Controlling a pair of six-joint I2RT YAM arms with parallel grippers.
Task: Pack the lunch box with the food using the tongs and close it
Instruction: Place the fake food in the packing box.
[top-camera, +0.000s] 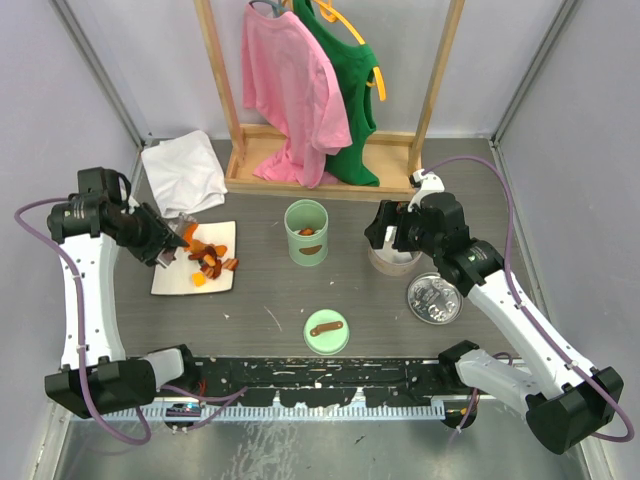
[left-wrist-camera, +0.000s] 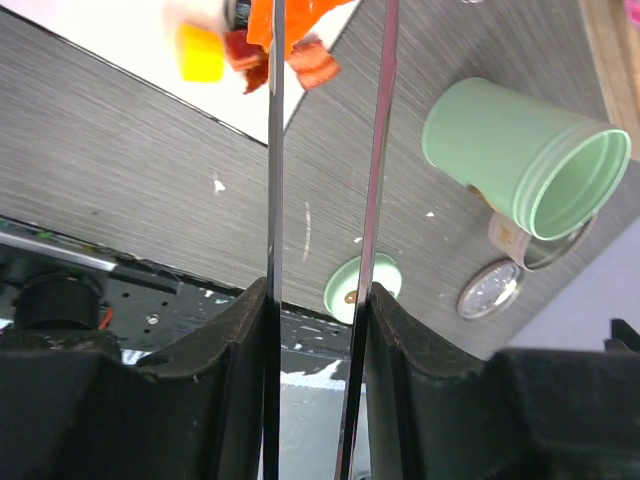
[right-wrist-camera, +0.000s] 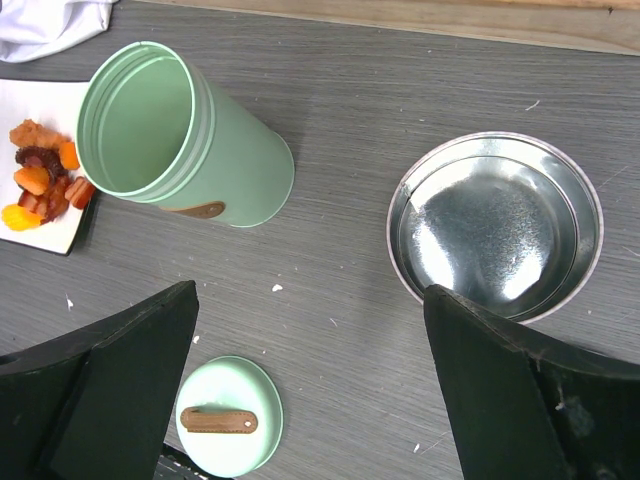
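The food (top-camera: 208, 260) is a heap of orange, red and brown pieces on a white plate (top-camera: 175, 280) at the left. My left gripper (top-camera: 158, 243) hangs over the plate's far left corner, shut on the tongs (left-wrist-camera: 275, 150). The two thin arms run up between its fingers (left-wrist-camera: 230, 340) toward the food (left-wrist-camera: 290, 45), and the tips are cut off by the frame's top. The lunch box (top-camera: 306, 233) is an upright green cylinder, open, with a few orange bits inside. Its round green lid (top-camera: 326, 331) lies nearer the arms. My right gripper (top-camera: 395, 235) is open, above the table beside the lunch box (right-wrist-camera: 190, 140).
A steel bowl (right-wrist-camera: 495, 225) stands under the right gripper, and a round steel lid (top-camera: 435, 298) lies just right of it. A white cloth (top-camera: 182, 175) lies behind the plate. A wooden rack (top-camera: 320, 170) with pink and green shirts stands at the back.
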